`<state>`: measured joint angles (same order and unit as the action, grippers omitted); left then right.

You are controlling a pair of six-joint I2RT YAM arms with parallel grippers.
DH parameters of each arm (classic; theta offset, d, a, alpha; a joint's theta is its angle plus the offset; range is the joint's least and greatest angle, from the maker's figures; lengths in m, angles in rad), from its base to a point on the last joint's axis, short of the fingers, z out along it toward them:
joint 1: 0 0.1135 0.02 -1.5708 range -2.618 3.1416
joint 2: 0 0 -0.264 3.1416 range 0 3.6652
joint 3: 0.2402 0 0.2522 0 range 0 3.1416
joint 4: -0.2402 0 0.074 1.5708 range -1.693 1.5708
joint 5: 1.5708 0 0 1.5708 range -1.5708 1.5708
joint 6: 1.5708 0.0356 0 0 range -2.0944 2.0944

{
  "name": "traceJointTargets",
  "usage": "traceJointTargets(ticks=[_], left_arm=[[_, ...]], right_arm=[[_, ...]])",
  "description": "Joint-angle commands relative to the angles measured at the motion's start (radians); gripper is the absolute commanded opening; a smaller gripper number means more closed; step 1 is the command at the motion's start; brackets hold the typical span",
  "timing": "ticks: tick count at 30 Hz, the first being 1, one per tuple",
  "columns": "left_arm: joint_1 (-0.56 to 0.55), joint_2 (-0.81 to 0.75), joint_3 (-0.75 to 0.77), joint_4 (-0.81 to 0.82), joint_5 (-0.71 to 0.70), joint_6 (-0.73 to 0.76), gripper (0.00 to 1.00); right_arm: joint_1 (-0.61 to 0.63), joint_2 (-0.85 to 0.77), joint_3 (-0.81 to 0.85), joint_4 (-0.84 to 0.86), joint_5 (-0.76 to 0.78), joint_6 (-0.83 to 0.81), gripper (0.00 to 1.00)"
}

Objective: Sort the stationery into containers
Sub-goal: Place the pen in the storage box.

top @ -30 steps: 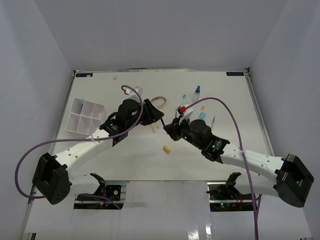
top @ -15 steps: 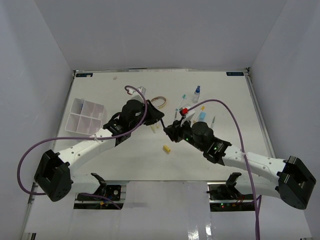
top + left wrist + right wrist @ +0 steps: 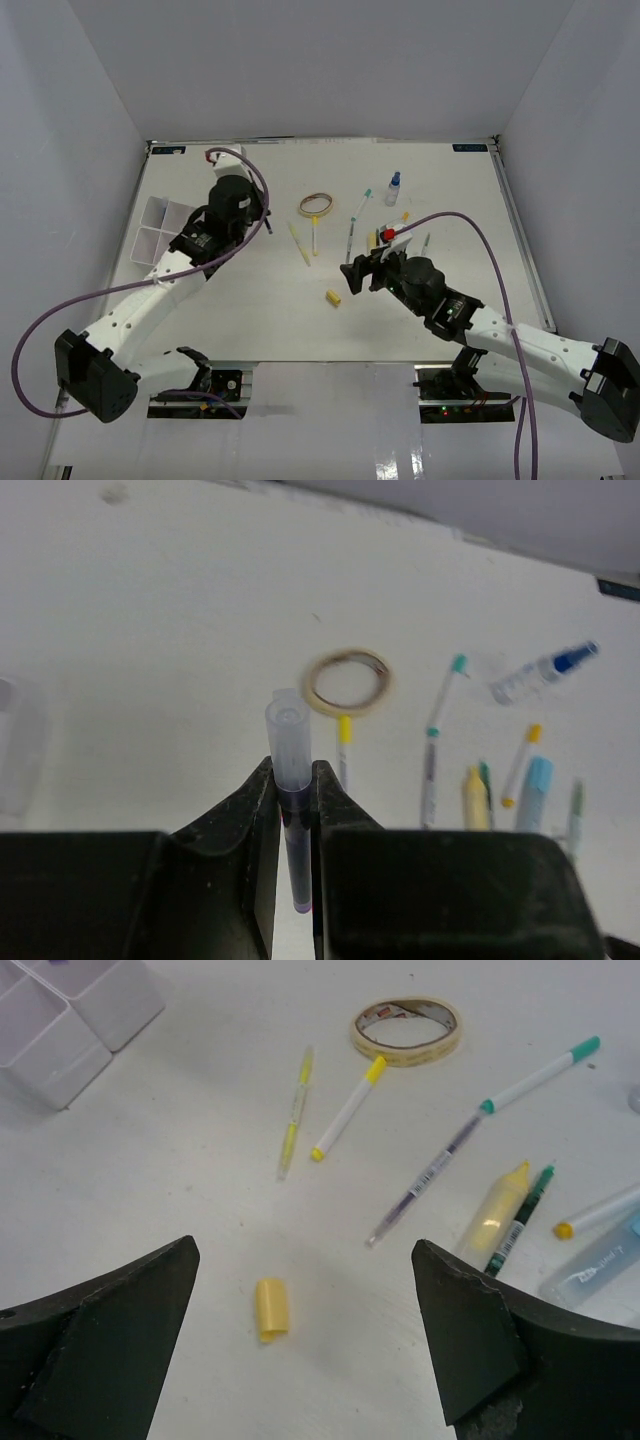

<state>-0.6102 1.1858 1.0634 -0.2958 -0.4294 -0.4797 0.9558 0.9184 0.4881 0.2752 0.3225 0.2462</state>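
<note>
- The left gripper (image 3: 292,780) is clenched on a clear-capped pen (image 3: 287,735) and holds it just right of the white tray (image 3: 148,224).
- The right gripper (image 3: 305,1250) is spread wide and holds nothing. It hangs just beyond and to the right of a yellow eraser piece (image 3: 271,1309).
- The tape ring (image 3: 407,1030), loose pens and a clear bottle (image 3: 540,672) lie right of the tray, towards the far side.

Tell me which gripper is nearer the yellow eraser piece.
Right. The right gripper hovers open beside the eraser piece; the left gripper is far off by the tray, holding a pen.
</note>
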Motion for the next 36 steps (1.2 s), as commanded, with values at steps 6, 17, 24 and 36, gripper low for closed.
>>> traceJointTargets(ticks=[6,17,24,36], left_arm=[[0.372,-0.048,0.087,-0.057,-0.167,0.295,0.00],[0.656,0.106,0.087,0.156,-0.169,0.392,0.00],[0.696,0.187,0.037,0.288,-0.172,0.473,0.04],[0.719,0.270,-0.048,0.357,-0.150,0.438,0.27]], right_arm=[[-0.011,-0.044,-0.069,-0.010,0.118,-0.045,0.90],[-0.038,-0.038,-0.132,0.032,0.059,-0.068,0.90],[-0.075,-0.067,-0.187,0.064,-0.009,-0.068,0.90],[-0.135,-0.113,-0.226,0.076,-0.060,-0.053,0.90]])
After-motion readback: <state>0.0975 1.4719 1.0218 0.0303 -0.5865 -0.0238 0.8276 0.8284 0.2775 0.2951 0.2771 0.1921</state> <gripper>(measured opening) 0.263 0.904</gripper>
